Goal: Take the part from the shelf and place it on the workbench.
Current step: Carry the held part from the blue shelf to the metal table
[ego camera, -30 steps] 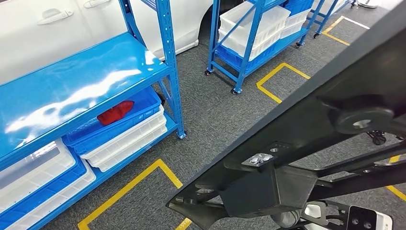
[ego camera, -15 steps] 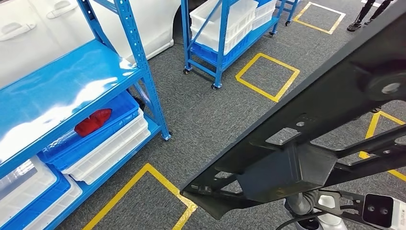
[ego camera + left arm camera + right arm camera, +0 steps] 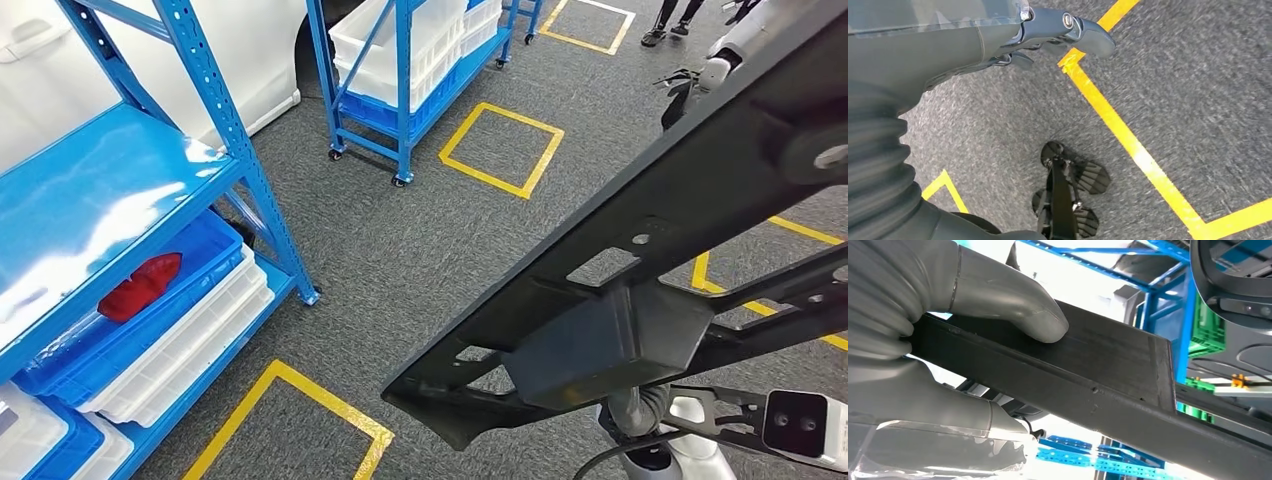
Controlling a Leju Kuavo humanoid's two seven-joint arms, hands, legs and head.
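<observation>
The long black part [image 3: 640,270] is off the shelf, slanting across the head view above the grey carpet [image 3: 420,240]. The right hand [image 3: 948,340] grasps it, thumb pressed on its flat face. The left hand [image 3: 1048,35] hangs over the floor, fingers open, holding nothing. To the left stands the blue shelf [image 3: 110,190], a red object [image 3: 140,285] in a blue bin [image 3: 205,260] beneath.

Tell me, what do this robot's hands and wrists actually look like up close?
The right hand has a thick, smooth, light grey thumb and a grey ribbed cover at the wrist, with clear film wrapped lower down. The left hand has the same grey ribbed cover, a plain grey shell, and darker glossy fingers joined with small silver screws. A black cable loops past the right wrist.
</observation>
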